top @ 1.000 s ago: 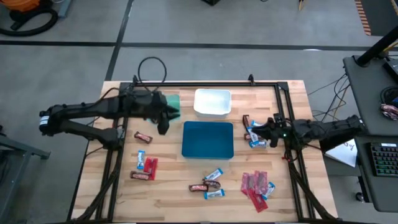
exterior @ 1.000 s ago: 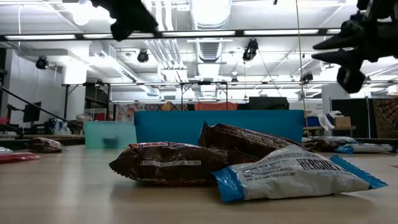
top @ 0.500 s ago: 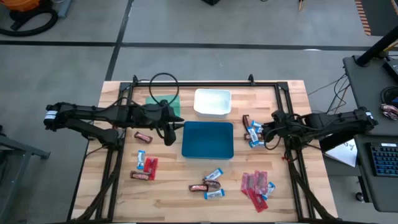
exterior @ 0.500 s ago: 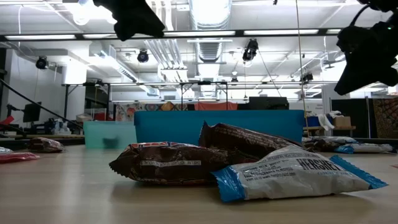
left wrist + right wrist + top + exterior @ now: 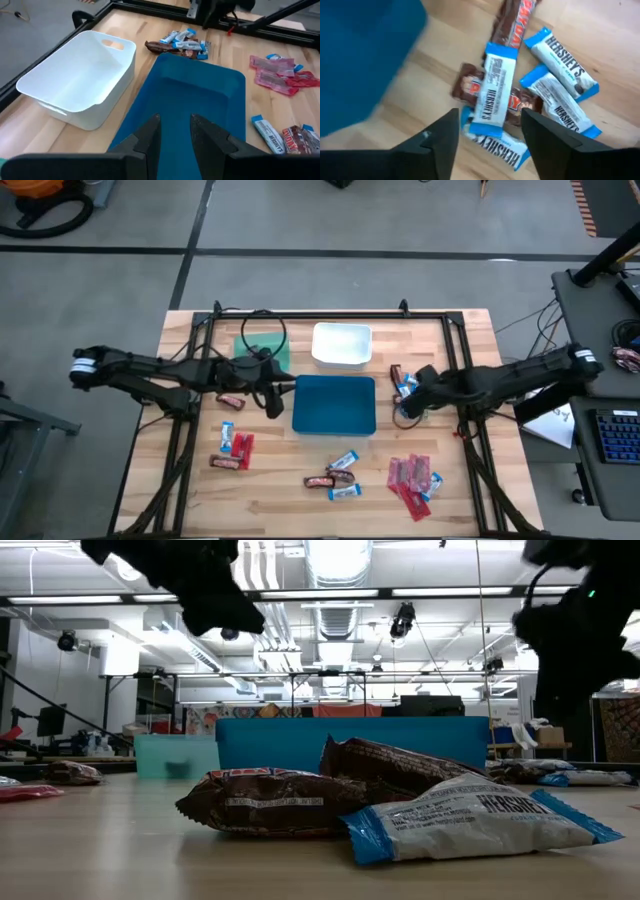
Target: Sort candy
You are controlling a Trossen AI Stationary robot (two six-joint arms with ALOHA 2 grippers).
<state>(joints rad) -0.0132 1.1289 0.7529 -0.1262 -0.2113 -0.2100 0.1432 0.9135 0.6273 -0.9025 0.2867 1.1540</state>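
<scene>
Brown/blue bars: piled at near table edge.
Red packets: near right.
Right gripper: spread open, nothing held, over bar cluster.
Left gripper: parted slightly, empty, at blue tray.
White tray: far.

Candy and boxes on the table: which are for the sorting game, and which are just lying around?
For the job:
- blue-and-white bars
- brown bars
- red packets
- blue tray, white tray, green tray

Just lying about:
- keyboard beside the table

pale wood table, glossy candy wrappers, smooth plastic trays.
</scene>
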